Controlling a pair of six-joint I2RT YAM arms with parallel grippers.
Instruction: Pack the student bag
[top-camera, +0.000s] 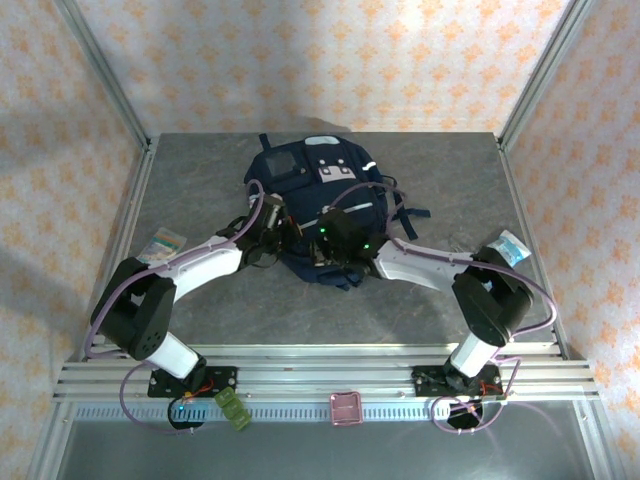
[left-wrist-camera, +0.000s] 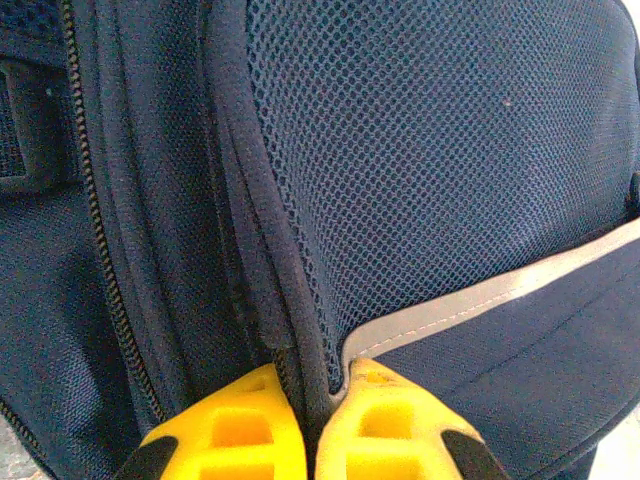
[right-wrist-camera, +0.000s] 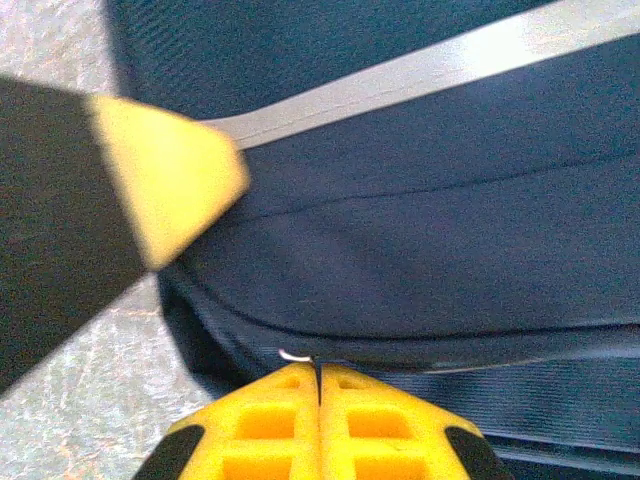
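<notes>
Yellow fingers of the left tool (left-wrist-camera: 312, 385) are seen closest, pressed together on a dark seam (left-wrist-camera: 275, 300) of the bag (left-wrist-camera: 450, 150), just at 3 o'clock of a zipper (left-wrist-camera: 100, 250). The right tool (right-wrist-camera: 318, 372) is also shut tight, at the bag's lower edge. A small metal glint (right-wrist-camera: 292, 355) sits at its tips, but whether it is pinched cannot be told.

In the top view the bag is lying flat on the tabletop (top-camera: 200, 300), toward 12 o'clock from the arm bases, with both tools at its 6 o'clock end.

The bag is judged soft and limp: mesh and woven cloth that will fold and sag when lifted, not fragile, probably light. Loose cloth pinched alone is expected to stretch and slip. A hold is better taken at a stitched seam, a zipper pull or a strap.
</notes>
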